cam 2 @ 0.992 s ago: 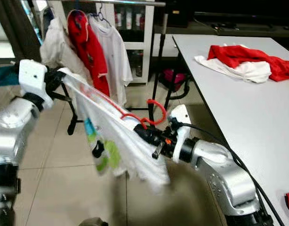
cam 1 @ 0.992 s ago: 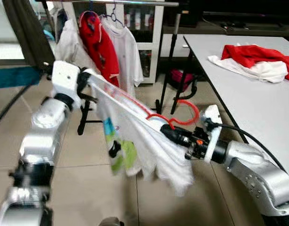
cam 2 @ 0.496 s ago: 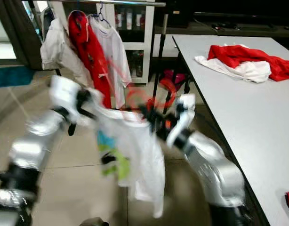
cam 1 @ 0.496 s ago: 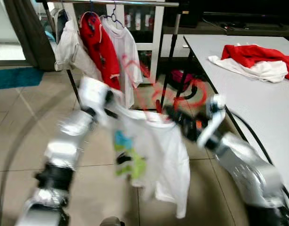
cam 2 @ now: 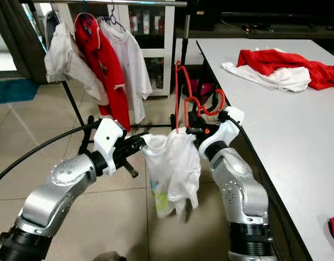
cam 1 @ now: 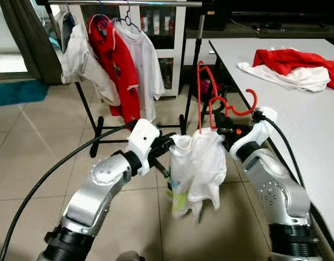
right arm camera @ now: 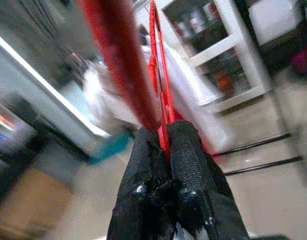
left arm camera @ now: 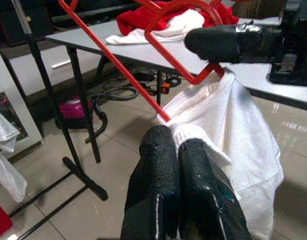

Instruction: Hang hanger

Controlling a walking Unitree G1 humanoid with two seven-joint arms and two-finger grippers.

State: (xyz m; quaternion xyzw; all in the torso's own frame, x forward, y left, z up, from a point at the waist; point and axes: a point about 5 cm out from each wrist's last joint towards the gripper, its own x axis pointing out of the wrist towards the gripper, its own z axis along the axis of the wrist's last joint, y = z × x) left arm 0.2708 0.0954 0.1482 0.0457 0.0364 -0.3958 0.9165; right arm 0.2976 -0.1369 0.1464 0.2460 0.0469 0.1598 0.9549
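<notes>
Tiled floor runs out to a clothes rack (cam 1: 123,4) at the back, its rail already carrying a white shirt, a red shirt (cam 1: 115,62) and another white shirt (cam 1: 145,60) toward the rail's left end; the rail's right stretch, by the upright post, looks free. A white counter (cam 1: 297,119) stands to the robot's right, with a heap of red and white clothes (cam 1: 295,68) at its far edge.

The red hanger (cam 1: 210,103) is held low in front of the robot, between the two arms and well short of the rail. It is tilted so one arm of it points steeply upward and its hook (cam 1: 243,109) curls to the right, just above the right gripper (cam 1: 221,129). A white garment (cam 1: 197,168) hangs from it in a bunched drape.

The right gripper is closed on the hanger close to the hook; the right wrist view shows its fingers (right arm camera: 186,165) pinched on the thin red bar. The left gripper (left arm camera: 176,150) is closed on a fold of the white garment at its neck opening, its forearm reaching in from the left.

The rail lies up and ahead, somewhat left of the hook. In my judgement the left arm must first stretch the neck opening so the hanger's free shoulder can go into the garment; only then should the right arm, which holds the hook end, lift and reach forward, turning the hook upright and over the rail.
</notes>
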